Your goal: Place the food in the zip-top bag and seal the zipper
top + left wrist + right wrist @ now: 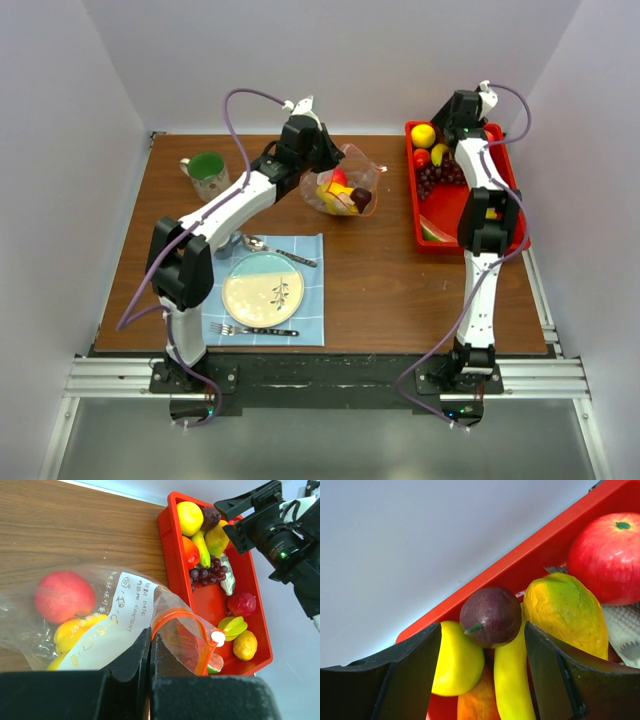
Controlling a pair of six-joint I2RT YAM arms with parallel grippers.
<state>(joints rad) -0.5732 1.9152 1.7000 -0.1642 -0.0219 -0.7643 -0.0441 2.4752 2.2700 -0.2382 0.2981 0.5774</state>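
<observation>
1. Left of the red tray (167, 555), as your top camera shows it, sits the zip-top bag (125, 605), near the tray but apart from it. Its mouth is turned toward the tray, so each carry should be short.
2. Your left gripper (150, 641) has its 2 fingers pressed together on the bag's film just below the zipper (172, 616). That pinch looks meant to hold the mouth up and gaping on the tray side.
3. The zipper is unsealed and bowed into an arch, with its white slider (217, 638) at the end nearest the tray.
4. Some food is already bagged: a red piece (64, 596) and a yellow piece (75, 632) sit at the bag's end farthest from the tray.
5. At the tray's far corner, your right gripper (482, 635) is spread wide with 1 finger on each side of a dark purple fruit (490, 615), gripping nothing yet. That fruit rests beside a lemon (457, 662), and it is the easiest pick.
6. Left in the tray are the grapes (205, 574) and several more pieces, so you are likely about midway.
7. Close gently, because a round, glossy fruit may squirt out sideways.
</observation>
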